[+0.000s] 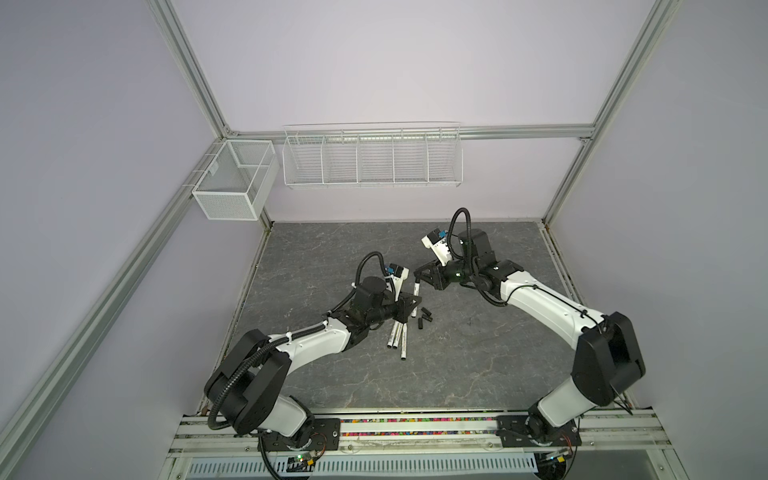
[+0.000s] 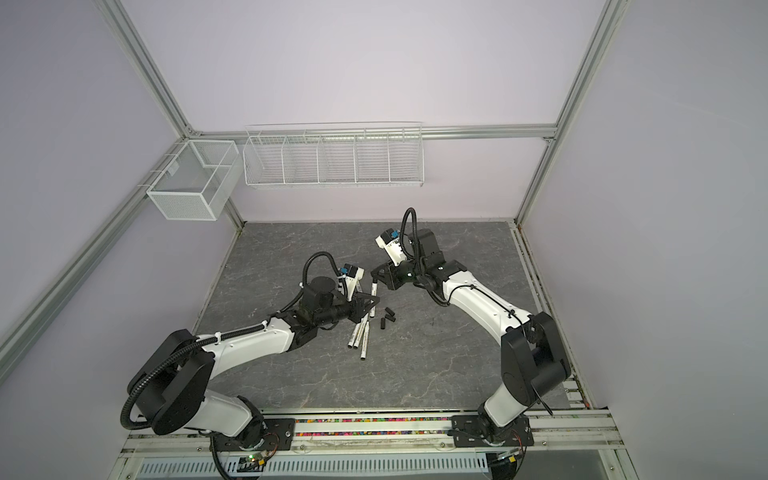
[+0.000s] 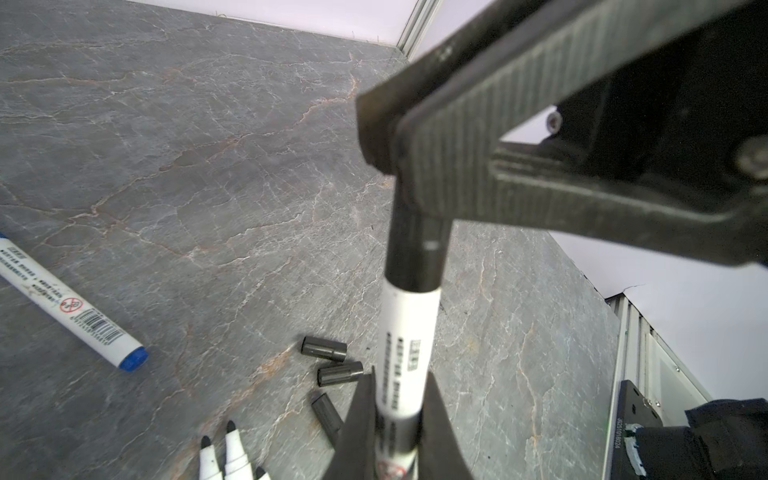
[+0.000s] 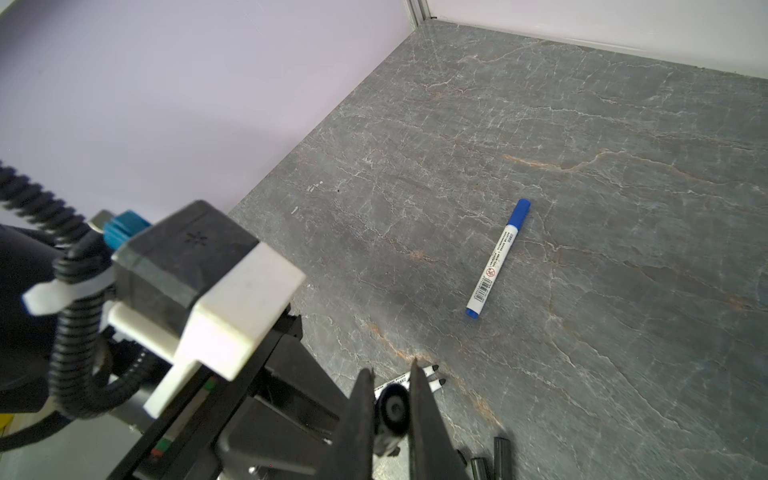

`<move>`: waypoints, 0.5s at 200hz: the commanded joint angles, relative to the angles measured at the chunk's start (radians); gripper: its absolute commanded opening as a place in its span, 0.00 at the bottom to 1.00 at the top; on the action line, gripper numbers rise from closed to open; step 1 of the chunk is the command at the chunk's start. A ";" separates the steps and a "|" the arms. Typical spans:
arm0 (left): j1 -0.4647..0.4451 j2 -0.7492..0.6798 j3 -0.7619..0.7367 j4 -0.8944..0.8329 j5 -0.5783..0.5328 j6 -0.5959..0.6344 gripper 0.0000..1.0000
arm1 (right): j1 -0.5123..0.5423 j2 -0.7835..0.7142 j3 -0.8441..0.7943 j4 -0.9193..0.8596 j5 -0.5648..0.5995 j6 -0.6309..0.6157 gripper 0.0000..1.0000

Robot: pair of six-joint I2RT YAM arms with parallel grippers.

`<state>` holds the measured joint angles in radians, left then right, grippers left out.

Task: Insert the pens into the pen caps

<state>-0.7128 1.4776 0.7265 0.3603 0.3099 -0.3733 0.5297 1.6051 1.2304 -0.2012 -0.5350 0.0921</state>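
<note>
Left end effector (image 3: pixel 400 380) is clamped on a white pen (image 3: pixel 409 332). Right end effector (image 4: pixel 390 374) is clamped on the black cap (image 3: pixel 415 253) at its tip, over the table's (image 1: pixel 457 365) middle. Three loose caps (image 3: pixel 328 370) lie on the table nearby.

Two arms reach over the gray table (image 2: pixel 415 357). In the middle, the left gripper (image 2: pixel 371 305) and right gripper (image 2: pixel 375 275) meet at one pen (image 2: pixel 373 296) with a dark cap (image 2: pixel 374 284). Just below, three pens (image 2: pixel 360 334) lie together, three black caps (image 2: pixel 387 319) to their right.
</note>
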 commanded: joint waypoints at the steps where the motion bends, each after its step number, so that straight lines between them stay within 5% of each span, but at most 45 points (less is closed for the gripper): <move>1: 0.171 -0.036 0.098 0.338 -0.282 -0.152 0.00 | 0.072 0.036 -0.077 -0.482 -0.048 -0.084 0.07; 37: 0.228 -0.061 0.127 0.304 -0.274 -0.121 0.00 | 0.093 0.038 -0.072 -0.515 0.063 -0.114 0.07; 100: 0.263 -0.062 0.161 0.286 -0.254 -0.093 0.00 | 0.106 0.038 -0.080 -0.519 -0.010 -0.130 0.07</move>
<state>-0.6224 1.4773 0.7441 0.3458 0.4183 -0.3248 0.5865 1.6115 1.2556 -0.1707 -0.4152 0.0471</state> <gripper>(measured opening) 0.108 0.150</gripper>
